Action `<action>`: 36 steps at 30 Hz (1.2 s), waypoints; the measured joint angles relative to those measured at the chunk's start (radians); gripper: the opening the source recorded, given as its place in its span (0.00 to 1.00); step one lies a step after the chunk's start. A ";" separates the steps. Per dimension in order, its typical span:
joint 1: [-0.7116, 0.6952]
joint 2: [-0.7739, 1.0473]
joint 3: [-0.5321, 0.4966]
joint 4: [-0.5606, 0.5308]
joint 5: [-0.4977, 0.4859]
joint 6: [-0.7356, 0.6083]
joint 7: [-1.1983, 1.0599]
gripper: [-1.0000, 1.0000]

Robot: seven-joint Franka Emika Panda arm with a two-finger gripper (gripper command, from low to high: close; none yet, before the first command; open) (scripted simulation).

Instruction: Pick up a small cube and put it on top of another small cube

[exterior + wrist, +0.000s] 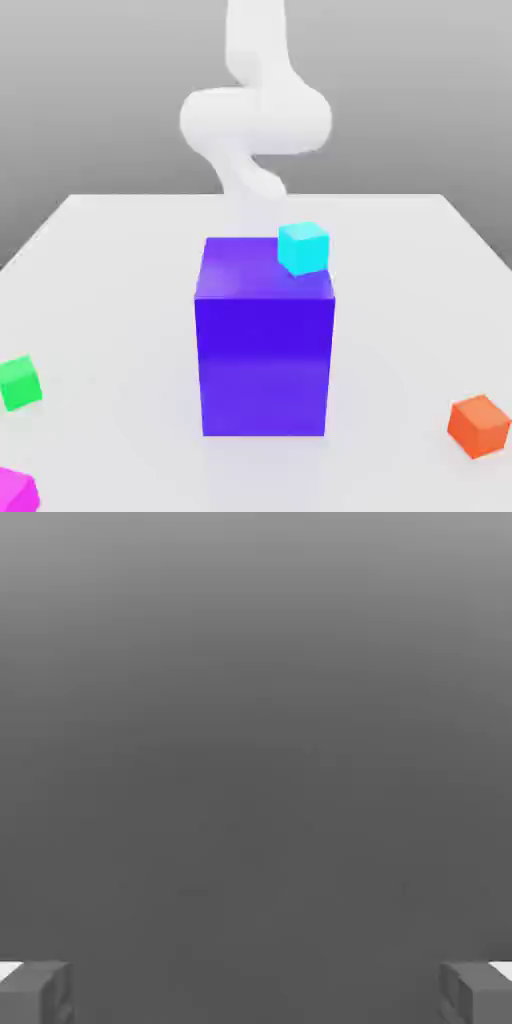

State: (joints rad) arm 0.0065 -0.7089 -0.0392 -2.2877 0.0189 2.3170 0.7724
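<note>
The small magenta cube (16,490) sits at the near edge of the white table (110,290), in the corner on the exterior view's left, partly cut off by the frame. It is a bright, evenly coloured pink block with crisp edges. Just beyond it, near the same left edge, lies the small green cube (20,381), about the same size and apart from it. A tall blue-purple block (264,345) stands mid-table, with a cyan cube (303,248) at its far right top corner. An orange cube (479,425) rests near the right. The white arm (255,115) rises behind the block. The gripper (256,992) is spread wide, its two grey fingertips (35,992) far apart with nothing between them.
</note>
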 joint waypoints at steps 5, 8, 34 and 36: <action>0.013 0.186 -0.083 0.025 0.046 0.037 -0.063 0.50; 0.012 0.295 -0.125 0.039 0.080 0.057 -0.104 0.50; -0.189 1.214 -0.275 0.165 0.280 0.276 -0.395 0.50; -0.216 1.287 -0.245 0.183 0.308 0.327 -0.416 0.50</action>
State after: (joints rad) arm -0.2090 0.5779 -0.2847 -2.1050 0.3273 2.6440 0.3559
